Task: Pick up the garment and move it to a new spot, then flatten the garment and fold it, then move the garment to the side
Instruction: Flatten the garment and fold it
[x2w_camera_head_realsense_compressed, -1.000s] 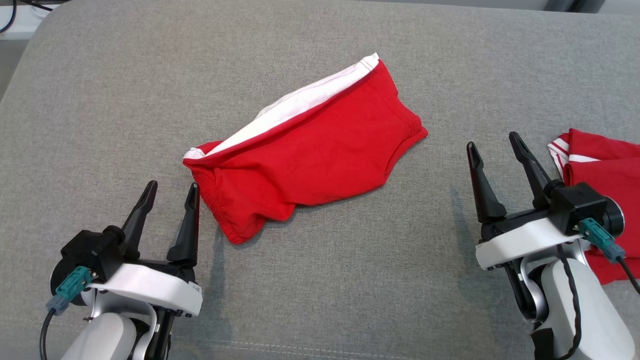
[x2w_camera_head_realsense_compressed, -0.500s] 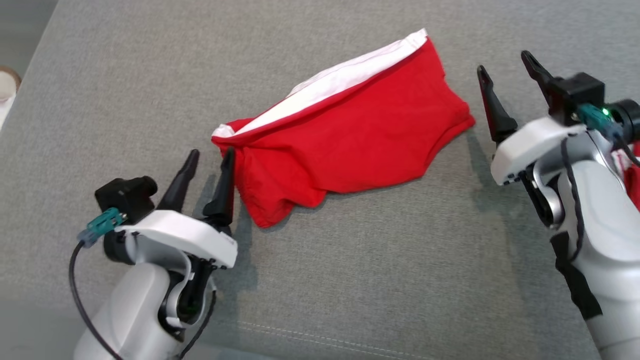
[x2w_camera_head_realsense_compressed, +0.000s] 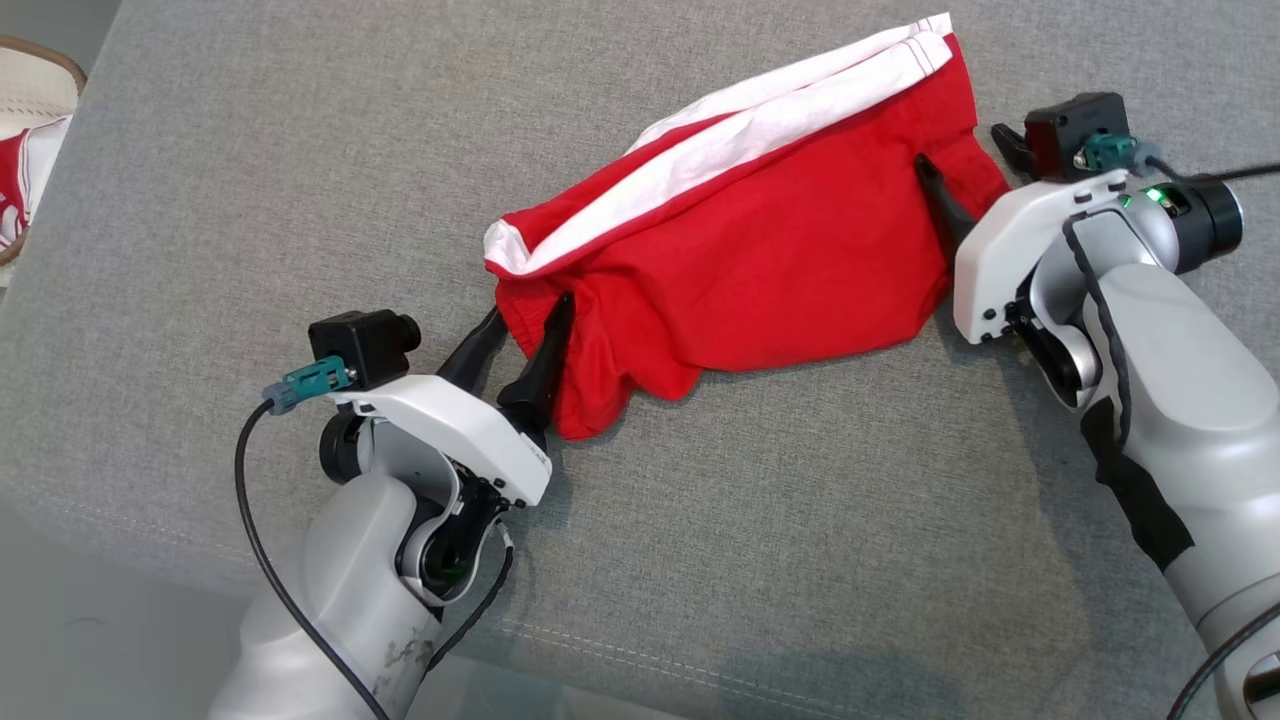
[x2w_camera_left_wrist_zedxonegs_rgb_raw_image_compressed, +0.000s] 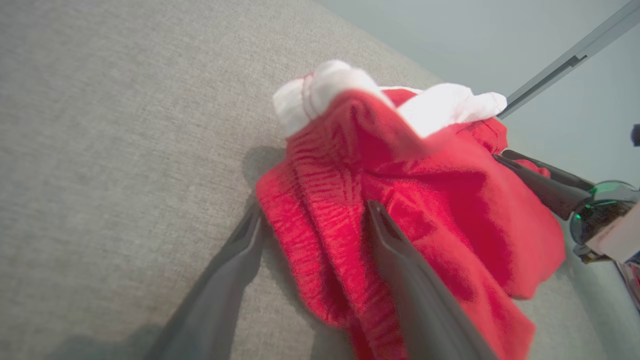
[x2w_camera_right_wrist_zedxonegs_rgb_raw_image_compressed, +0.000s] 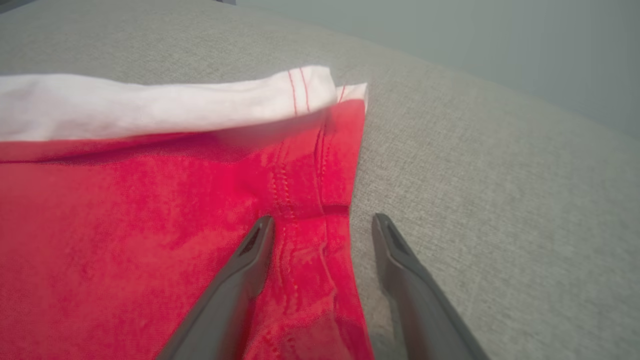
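**Poised at Both Ends**

Jaws stand parted on both sides. The left gripper (x2w_camera_left_wrist_zedxonegs_rgb_raw_image_compressed: 315, 207) straddles the bunched end of the garment (x2w_camera_head_realsense_compressed: 760, 250), with one finger over the cloth and the other on the grey cushion (x2w_camera_head_realsense_compressed: 700, 560) beside it. The right gripper (x2w_camera_right_wrist_zedxonegs_rgb_raw_image_compressed: 322, 219) likewise spans the stitched hem at the opposite end. Neither has closed on fabric. The garment, red with a white side stripe, lies rumpled and slantwise mid-cushion, roughly doubled over. A gripper at each end probably sets up a two-handed hold, so the cloth would stretch taut rather than sag in a heap.
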